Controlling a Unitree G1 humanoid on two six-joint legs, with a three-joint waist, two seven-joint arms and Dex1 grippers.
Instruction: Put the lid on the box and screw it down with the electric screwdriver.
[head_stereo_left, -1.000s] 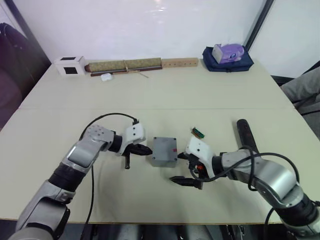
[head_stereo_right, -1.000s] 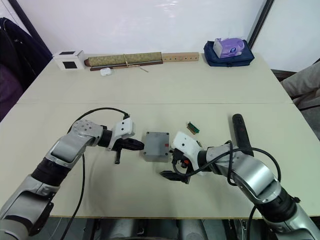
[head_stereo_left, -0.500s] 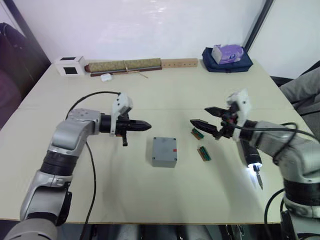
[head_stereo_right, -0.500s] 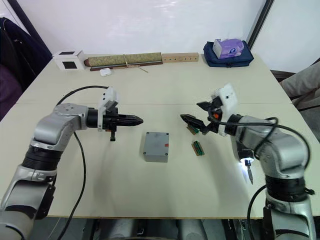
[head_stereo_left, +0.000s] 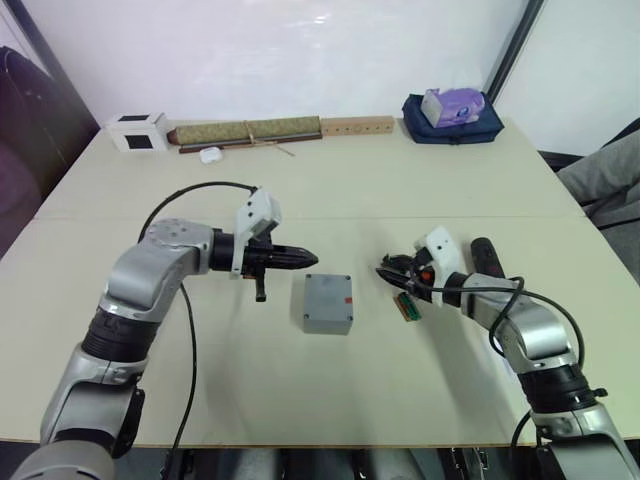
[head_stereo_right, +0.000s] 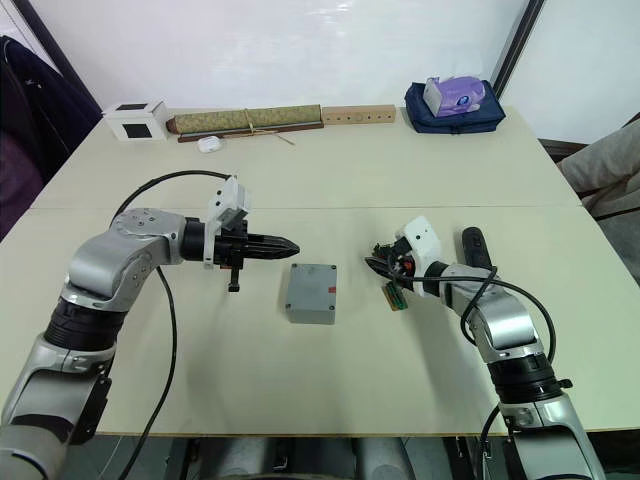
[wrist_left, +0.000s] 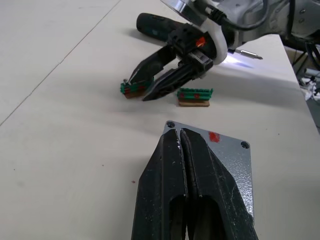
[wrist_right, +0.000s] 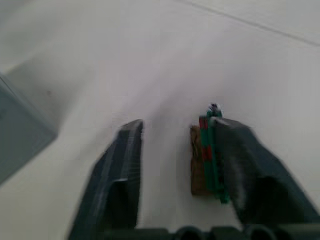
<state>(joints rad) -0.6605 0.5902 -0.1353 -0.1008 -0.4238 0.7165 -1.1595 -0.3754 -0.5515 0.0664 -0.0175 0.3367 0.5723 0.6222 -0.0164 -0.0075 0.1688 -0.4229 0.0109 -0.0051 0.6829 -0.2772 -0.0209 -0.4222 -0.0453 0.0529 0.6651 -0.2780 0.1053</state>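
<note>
Sitting lid-on, box (head_stereo_left: 328, 303) lies just beside left gripper (head_stereo_left: 298, 258), fingers pressed together; right gripper (head_stereo_left: 387, 268), fingers apart, beside green strip (head_stereo_left: 408, 306); electric screwdriver (head_stereo_left: 484, 256) behind.

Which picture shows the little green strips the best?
The left wrist view: both green strips lie in plain sight just beyond the grey lid, beside the open right hand. The right wrist view shows one strip close against a finger. The eye views show them small, near that hand.

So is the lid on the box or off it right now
On. The lid sits flat on the box, closing it, its red mark and corner screw holes facing up.
</note>
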